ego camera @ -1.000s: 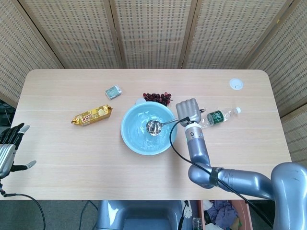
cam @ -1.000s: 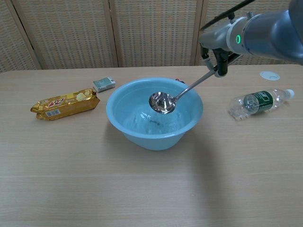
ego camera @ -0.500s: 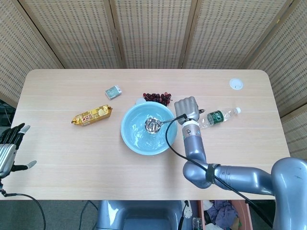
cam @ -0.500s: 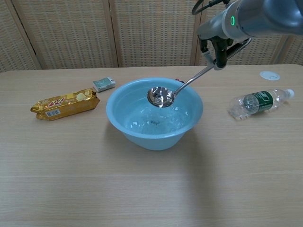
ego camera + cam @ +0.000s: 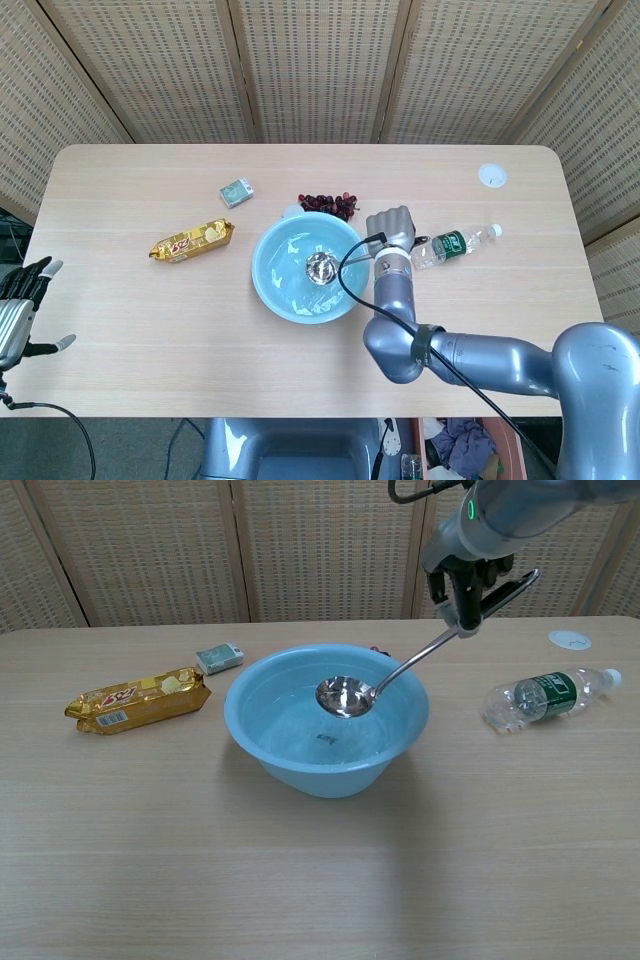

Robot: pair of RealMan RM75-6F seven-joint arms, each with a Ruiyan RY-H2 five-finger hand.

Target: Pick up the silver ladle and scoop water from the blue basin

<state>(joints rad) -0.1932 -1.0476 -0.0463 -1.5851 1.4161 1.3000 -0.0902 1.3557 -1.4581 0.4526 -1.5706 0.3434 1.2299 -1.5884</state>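
Gripping the silver ladle by its upper handle, the right hand is holding the bowl level over the blue basin, apparently retaining scooped water.

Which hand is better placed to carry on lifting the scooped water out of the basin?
The right hand: it grips the silver ladle by its handle, bowl held over the blue basin. The left hand hangs open off the table's left edge, far from both.
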